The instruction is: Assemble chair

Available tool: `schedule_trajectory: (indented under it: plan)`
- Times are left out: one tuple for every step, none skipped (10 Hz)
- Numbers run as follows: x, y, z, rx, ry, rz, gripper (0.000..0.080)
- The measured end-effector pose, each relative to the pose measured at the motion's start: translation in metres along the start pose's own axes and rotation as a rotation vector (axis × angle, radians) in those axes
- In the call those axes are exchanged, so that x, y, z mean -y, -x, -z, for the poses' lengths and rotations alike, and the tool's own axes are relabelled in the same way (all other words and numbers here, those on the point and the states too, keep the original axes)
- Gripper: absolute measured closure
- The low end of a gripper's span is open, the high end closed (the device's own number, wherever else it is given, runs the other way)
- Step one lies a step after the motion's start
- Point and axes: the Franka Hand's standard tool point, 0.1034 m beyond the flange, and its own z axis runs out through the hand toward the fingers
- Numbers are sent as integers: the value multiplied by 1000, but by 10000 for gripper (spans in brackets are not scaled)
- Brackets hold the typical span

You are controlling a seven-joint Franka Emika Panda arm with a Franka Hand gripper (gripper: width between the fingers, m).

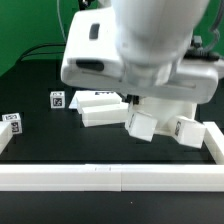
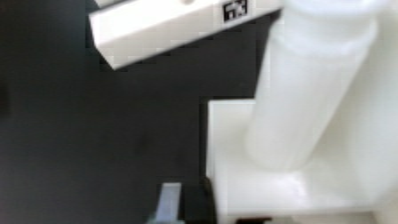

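Note:
The chair lies in loose white parts on the black table. A flat tagged part (image 1: 100, 108) sits left of centre, and boxy parts (image 1: 150, 122) (image 1: 186, 129) lie under the arm's big white hand. My gripper (image 1: 132, 101) reaches down between them, mostly hidden by the hand. In the wrist view a thick white round bar (image 2: 306, 90) stands on a white block (image 2: 263, 165), right beside my gripper (image 2: 206, 212). One grey fingertip (image 2: 169, 203) shows against the dark table. The jaws are shut on the thin edge of the white block. A tagged white part (image 2: 178, 32) lies further off.
Two small tagged parts (image 1: 57, 98) (image 1: 14, 120) lie at the exterior view's left. A long plain white rail (image 1: 100, 176) runs along the front, with a side rail (image 1: 213, 140) at the exterior view's right.

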Motion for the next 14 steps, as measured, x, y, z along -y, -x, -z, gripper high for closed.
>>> schedule_trajectory:
  plan:
    - [2, 6, -4, 21, -3, 9, 770]
    - [0, 12, -7, 32, -9, 3, 770]
    - [0, 14, -8, 18, -14, 2, 770]
    - [0, 15, -10, 26, -16, -2, 770]
    - [3, 12, -16, 43, -13, 4, 770]
    - [11, 9, -16, 23, -13, 17, 770]
    - [15, 8, -16, 20, -17, 15, 770]
    - [19, 3, -20, 17, -16, -15, 770]
    - [27, -3, -22, -4, -16, -15, 770]
    - [31, -6, -25, -10, -18, -9, 770]
    - [32, -11, -28, -20, -18, -9, 770]
    - [34, -13, -30, -23, -18, -6, 770]
    - [35, -13, -30, -22, -18, -3, 770]
    - [35, -13, -31, -23, -17, 5, 770]
